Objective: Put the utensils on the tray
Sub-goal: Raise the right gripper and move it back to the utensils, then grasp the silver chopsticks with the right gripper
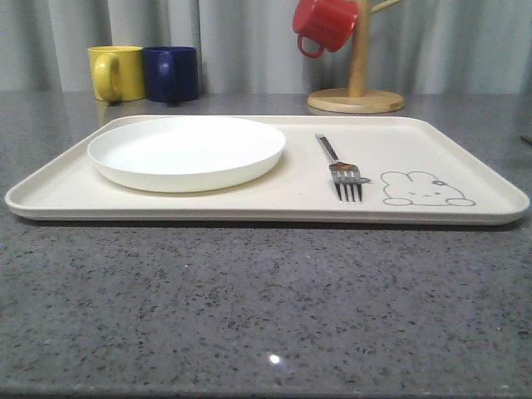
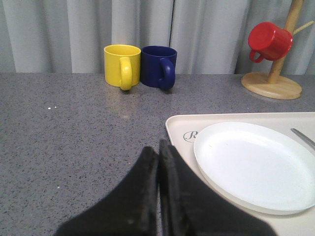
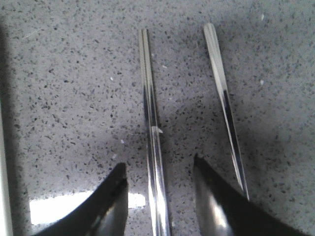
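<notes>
Left to right across your table. Far left: yellow mug (image 1: 115, 73) and blue mug (image 1: 171, 73) are standing side by side at the back, off the job. Your left gripper (image 2: 158, 162) is hanging above the granite just beside the tray (image 1: 66, 189)'s left corner, its fingers pressed together, carrying nothing.

On the tray: the white plate (image 1: 186, 152) is sitting on its left half; the fork (image 1: 340, 169) is lying right of the plate, tines toward you, beside the rabbit drawing (image 1: 426, 189). Behind, the red mug (image 1: 325, 23) is hanging on the wooden stand (image 1: 357, 100).

Right side: the chopsticks (image 3: 151, 132) are lying on bare granite off the tray. Your right gripper (image 3: 157, 172) is hovering over them, fingers spread, gripping nothing. One stick is running between the fingers, its long axis straight away from the wrist; the other stick (image 3: 224, 98) is lying just outside one finger, angled slightly. The right arm is clearly the nearer one. My read: closing now would catch only the straddled stick.
</notes>
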### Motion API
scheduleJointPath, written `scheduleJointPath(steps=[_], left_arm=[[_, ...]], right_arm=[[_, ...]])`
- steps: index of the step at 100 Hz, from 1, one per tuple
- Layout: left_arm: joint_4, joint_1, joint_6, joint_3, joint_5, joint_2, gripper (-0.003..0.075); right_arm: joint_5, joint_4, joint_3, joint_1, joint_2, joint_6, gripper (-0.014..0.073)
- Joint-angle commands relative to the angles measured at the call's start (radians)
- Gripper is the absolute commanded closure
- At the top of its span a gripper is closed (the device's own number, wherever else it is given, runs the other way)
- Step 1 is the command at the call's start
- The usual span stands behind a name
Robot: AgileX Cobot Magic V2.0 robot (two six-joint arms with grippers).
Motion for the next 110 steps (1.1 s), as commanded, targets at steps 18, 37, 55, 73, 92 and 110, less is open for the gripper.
scheduleJointPath(steps=[18, 37, 55, 73, 92, 110], left_arm=[[-0.007, -0.004, 0.001, -0.025, -0.075, 0.008, 0.0738], [-0.007, -0.004, 0.001, -0.025, -0.075, 0.008, 0.0738], [-0.007, -0.004, 0.001, -0.025, -0.075, 0.008, 0.0738], [-0.007, -0.004, 0.001, -0.025, -0.075, 0.008, 0.0738], [-0.007, -0.004, 0.001, -0.025, -0.075, 0.008, 0.0738], [-0.007, -0.004, 0.001, -0.025, -0.075, 0.008, 0.0738]], right_arm=[[-0.066, 0.021, -0.006, -0.02, 0.002, -0.043, 0.0263], [-0.066, 0.05, -0.006, -0.02, 0.064, -0.064, 0.0263], [-0.066, 0.051, -0.006, -0.02, 0.098, -0.064, 0.0263], [-0.059, 0.051, -0.006, -0.02, 0.121, -0.064, 0.0272], [-0.057, 0.052, -0.006, -0.02, 0.119, -0.064, 0.0498], [-0.047, 0.056, -0.023, -0.02, 0.095, -0.064, 0.0636]])
